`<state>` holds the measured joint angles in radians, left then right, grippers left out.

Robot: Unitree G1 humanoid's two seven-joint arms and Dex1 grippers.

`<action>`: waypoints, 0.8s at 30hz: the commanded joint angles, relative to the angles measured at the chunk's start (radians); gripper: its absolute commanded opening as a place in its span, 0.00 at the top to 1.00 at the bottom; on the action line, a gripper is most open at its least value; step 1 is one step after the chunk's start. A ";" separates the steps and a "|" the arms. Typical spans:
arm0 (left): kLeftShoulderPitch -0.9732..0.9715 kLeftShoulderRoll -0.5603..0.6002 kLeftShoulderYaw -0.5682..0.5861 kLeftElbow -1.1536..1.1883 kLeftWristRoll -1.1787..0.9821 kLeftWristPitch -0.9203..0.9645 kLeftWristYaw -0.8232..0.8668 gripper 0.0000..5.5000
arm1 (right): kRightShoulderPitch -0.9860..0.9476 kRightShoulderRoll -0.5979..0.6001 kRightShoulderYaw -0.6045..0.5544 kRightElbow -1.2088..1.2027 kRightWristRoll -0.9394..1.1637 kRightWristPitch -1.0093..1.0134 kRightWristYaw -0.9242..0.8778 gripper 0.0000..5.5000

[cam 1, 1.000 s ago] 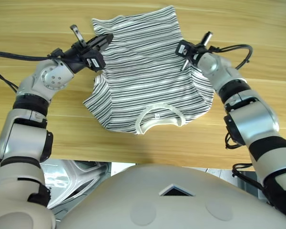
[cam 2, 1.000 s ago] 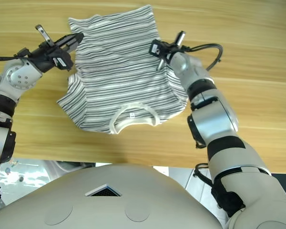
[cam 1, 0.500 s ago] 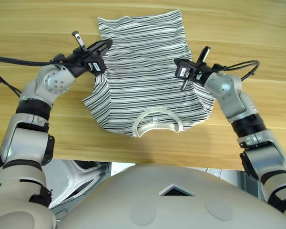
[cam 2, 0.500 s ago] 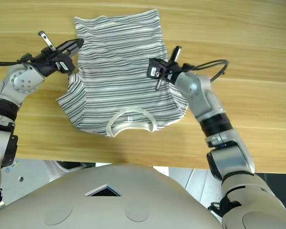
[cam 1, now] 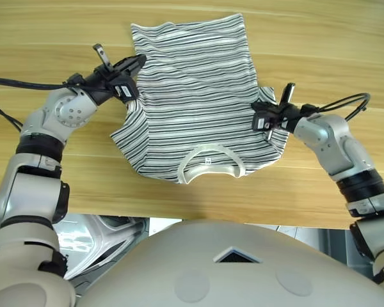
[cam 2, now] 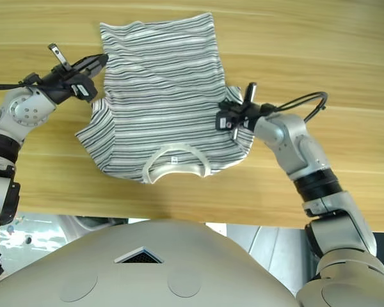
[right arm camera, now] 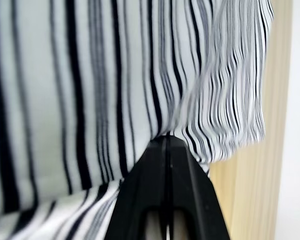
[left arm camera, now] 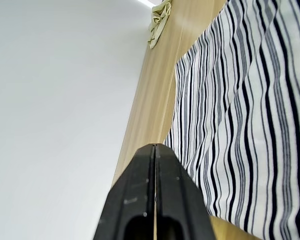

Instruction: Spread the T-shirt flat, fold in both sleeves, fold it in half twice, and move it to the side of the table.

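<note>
The black-and-white striped T-shirt (cam 1: pixel 192 96) lies on the wooden table (cam 1: pixel 339 38), its collar (cam 1: pixel 211 163) toward me and its hem at the far side. The body is fairly flat, but both shoulder areas are bunched. My left gripper (cam 1: pixel 139 59) hangs at the shirt's left edge, nearer the hem than the collar. Its fingers are shut, with nothing between them (left arm camera: pixel 154 146). My right gripper (cam 1: pixel 267 133) is low over the rumpled right shoulder. It is shut too, with its tips (right arm camera: pixel 166 136) against a raised ridge of fabric.
Bare wood surrounds the shirt on the left, right and far sides. The table's near edge (cam 1: pixel 115 211) runs just below the collar. A pale bundle of cloth (left arm camera: pixel 159 20) lies at the table's far edge in the left wrist view.
My right gripper has travelled along the shirt's right edge toward me, from mid-side to the shoulder. The shirt kept its shape. The left gripper has barely moved.
</note>
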<state>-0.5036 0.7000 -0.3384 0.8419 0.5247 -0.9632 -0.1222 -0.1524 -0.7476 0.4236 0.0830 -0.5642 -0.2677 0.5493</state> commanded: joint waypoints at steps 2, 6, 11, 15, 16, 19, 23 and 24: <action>0.026 0.039 0.005 -0.044 -0.003 -0.008 -0.043 0.99 | 0.133 -0.087 0.003 -0.100 0.105 -0.088 0.110 1.00; 0.030 0.046 0.009 -0.058 -0.011 -0.005 -0.062 0.99 | 0.172 -0.102 -0.012 -0.158 0.160 -0.113 0.144 1.00; 0.037 0.057 0.003 -0.061 -0.002 -0.003 -0.083 0.99 | 0.152 -0.084 -0.042 -0.138 0.161 -0.088 0.137 1.00; 0.057 0.084 0.011 -0.061 -0.038 -0.015 -0.130 0.99 | 0.103 -0.063 -0.087 -0.075 0.112 -0.036 0.069 1.00; 0.061 0.085 0.016 -0.067 -0.065 -0.020 -0.151 0.99 | 0.089 -0.062 -0.092 -0.054 0.092 -0.024 0.057 1.00; 0.061 0.075 0.030 -0.079 -0.103 -0.020 -0.169 0.92 | 0.063 -0.058 -0.092 -0.004 0.056 -0.014 0.040 1.00; 0.062 0.062 0.036 -0.085 -0.098 -0.008 -0.164 0.81 | 0.052 -0.063 -0.092 0.035 0.049 -0.024 0.035 1.00; 0.062 0.059 0.037 -0.086 -0.098 -0.007 -0.165 0.80 | 0.065 -0.065 -0.093 0.019 0.062 -0.035 0.041 1.00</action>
<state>-0.4403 0.7661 -0.3063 0.7674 0.4290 -0.9775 -0.2753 -0.0983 -0.8050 0.3319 0.1066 -0.5077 -0.2925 0.5724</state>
